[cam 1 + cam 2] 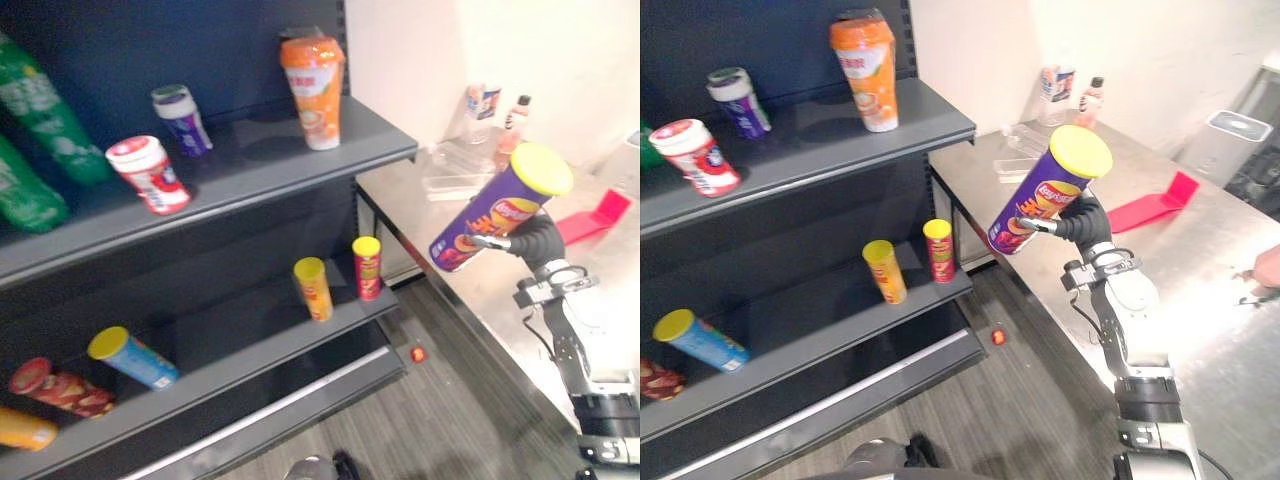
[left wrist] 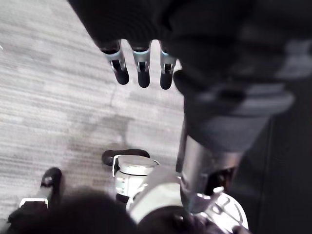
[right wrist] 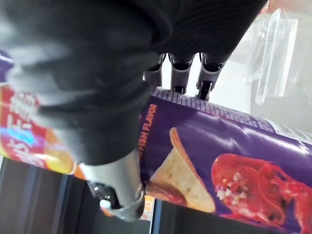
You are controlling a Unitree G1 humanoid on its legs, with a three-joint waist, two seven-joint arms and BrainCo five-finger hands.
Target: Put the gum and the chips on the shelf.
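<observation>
A purple chips can [image 1: 497, 210] with a yellow lid hangs tilted in the air over the steel table's near edge, just right of the shelf's end. My right hand [image 1: 1085, 222] is shut on it, fingers [image 3: 183, 68] and thumb wrapped round its body [image 3: 234, 161]. A red-and-white gum jar [image 1: 150, 175] and a purple gum jar [image 1: 182, 120] stand on the dark upper shelf board [image 1: 300, 160]. My left hand [image 2: 141, 68] hangs over the grey floor, fingers straight, holding nothing.
An orange cup [image 1: 314, 90] and green bottles [image 1: 40, 120] share the upper board. On the lower board [image 1: 250, 350] stand a yellow can [image 1: 313, 288] and a red can [image 1: 366, 267]; a blue can [image 1: 133, 358] stands there. The steel table [image 1: 480, 290] carries bottles [image 1: 482, 105], a clear tray [image 1: 455, 180] and a red piece [image 1: 595, 218].
</observation>
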